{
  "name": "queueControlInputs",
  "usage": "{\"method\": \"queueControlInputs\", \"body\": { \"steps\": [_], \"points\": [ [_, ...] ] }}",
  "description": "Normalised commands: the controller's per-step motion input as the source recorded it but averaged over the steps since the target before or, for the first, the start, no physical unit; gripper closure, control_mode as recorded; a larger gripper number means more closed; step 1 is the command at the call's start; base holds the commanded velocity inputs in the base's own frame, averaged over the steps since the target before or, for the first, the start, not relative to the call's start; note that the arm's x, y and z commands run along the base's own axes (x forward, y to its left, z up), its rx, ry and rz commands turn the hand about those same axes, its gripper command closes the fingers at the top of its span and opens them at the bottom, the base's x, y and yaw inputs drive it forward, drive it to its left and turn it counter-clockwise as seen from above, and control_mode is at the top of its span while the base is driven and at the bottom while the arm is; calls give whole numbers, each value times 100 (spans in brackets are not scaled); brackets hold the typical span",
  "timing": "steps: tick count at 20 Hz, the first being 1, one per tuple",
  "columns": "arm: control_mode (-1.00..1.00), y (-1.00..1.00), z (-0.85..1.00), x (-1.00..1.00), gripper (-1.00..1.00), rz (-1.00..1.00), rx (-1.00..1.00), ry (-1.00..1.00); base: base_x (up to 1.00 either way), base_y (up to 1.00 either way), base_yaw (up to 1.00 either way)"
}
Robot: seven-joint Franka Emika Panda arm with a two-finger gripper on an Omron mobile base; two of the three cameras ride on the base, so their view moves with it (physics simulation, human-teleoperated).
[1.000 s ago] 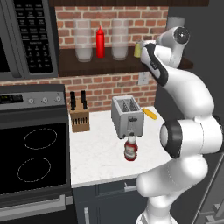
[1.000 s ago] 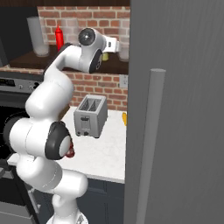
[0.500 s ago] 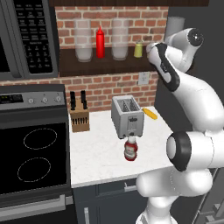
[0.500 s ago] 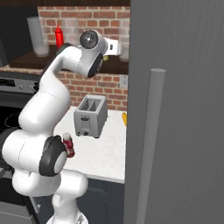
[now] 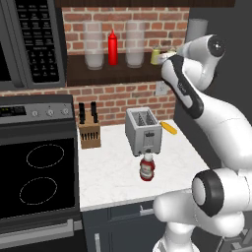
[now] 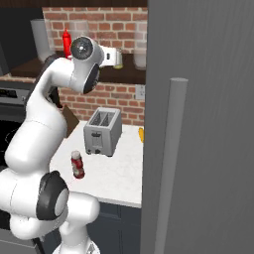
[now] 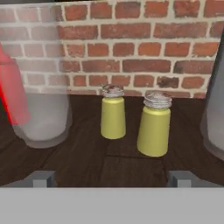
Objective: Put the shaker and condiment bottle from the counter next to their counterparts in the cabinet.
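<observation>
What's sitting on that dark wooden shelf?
On the shelf: two yellow shakers side by side, a red squeeze bottle and clear jars. The arm hides part of the shelf's right end.

Two yellow-olive shakers (image 7: 113, 114) (image 7: 155, 125) with pale, speckled caps stand on the dark brown wooden cabinet shelf (image 7: 87, 157), its back wall (image 7: 131, 48) red brick with pale mortar lines. Beside the shakers, a clear, frosted glass (image 7: 41, 87) shows the all-red squeeze bottle (image 5: 112, 48) through its side. On the white, faintly marbled counter (image 5: 113, 172), the condiment bottle (image 5: 146, 167) is red with a white label band, just beside the silver-grey toaster (image 5: 142, 130). Next to the toaster lies a yellow item (image 5: 169, 128); the knife block (image 5: 89, 134) is tan with black handles. The stovetop (image 5: 37, 179) is black with thin pale rings.
</observation>
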Motion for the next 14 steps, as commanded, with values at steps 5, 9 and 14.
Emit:
{"method": "queueControlInputs", "body": {
  "steps": [5, 9, 14],
  "points": [
    [-100, 47, 0, -48, -100, 2, -1, -1, 0, 0, 0],
    [-100, 11, 0, -64, -100, 0, -2, -6, 0, 0, 0],
    [-100, 0, -10, -90, -100, 0, 0, -9, 0, 0, 0]
  ]
}}
